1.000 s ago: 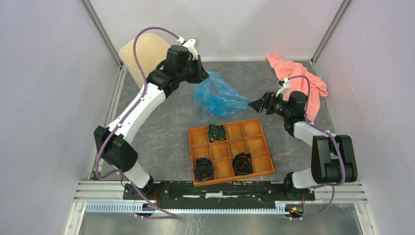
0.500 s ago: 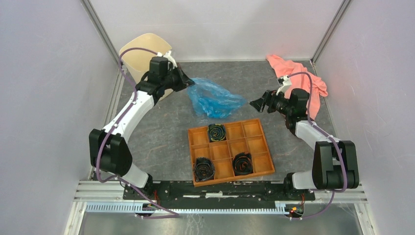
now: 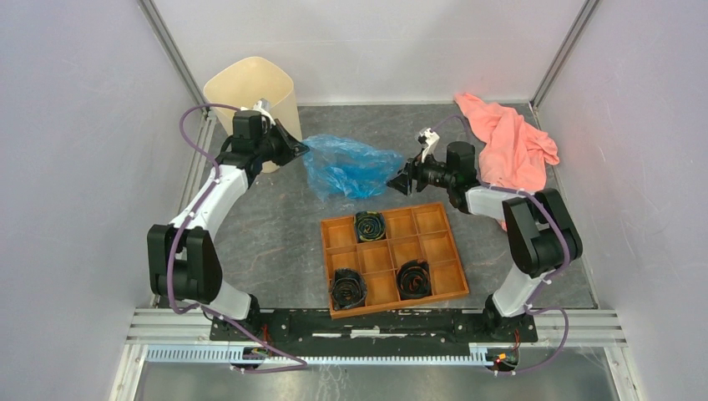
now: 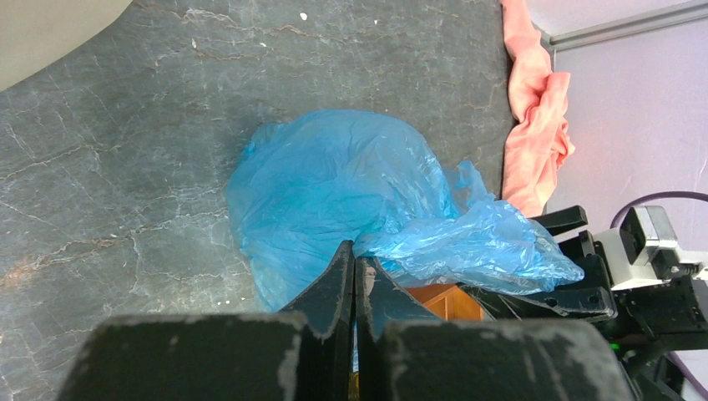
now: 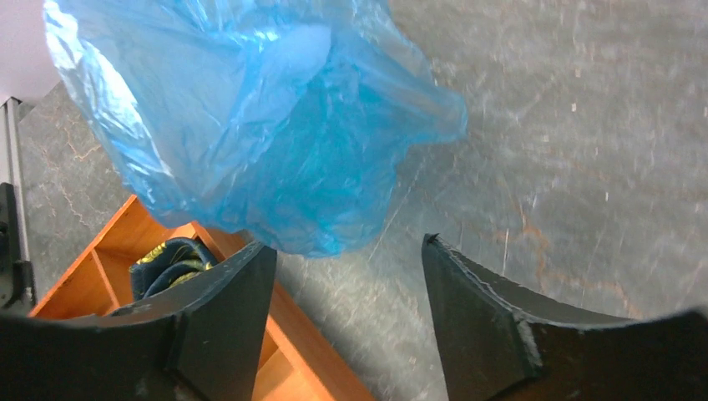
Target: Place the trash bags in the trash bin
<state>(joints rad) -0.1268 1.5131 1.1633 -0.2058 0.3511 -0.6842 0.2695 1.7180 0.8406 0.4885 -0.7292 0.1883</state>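
Note:
The light-blue trash bag [image 3: 346, 165] lies crumpled on the grey table, right of the cream trash bin [image 3: 250, 88] that stands at the far left corner. My left gripper [image 3: 299, 150] is shut on the bag's left edge, beside the bin's front wall. In the left wrist view the shut jaws [image 4: 355, 251] pinch a sliver of blue film, with the bag [image 4: 334, 184] spread ahead. My right gripper [image 3: 399, 181] is open at the bag's right end. In the right wrist view its open gripper [image 5: 346, 246] sits just below the bag [image 5: 250, 125], with nothing between the fingers.
An orange compartment tray [image 3: 434, 251] with three black coiled rolls lies in front of the bag; its corner [image 5: 100, 284] is under my right gripper. A salmon-pink cloth [image 3: 509, 142] lies at the far right. Walls close in on the left, the right and the back.

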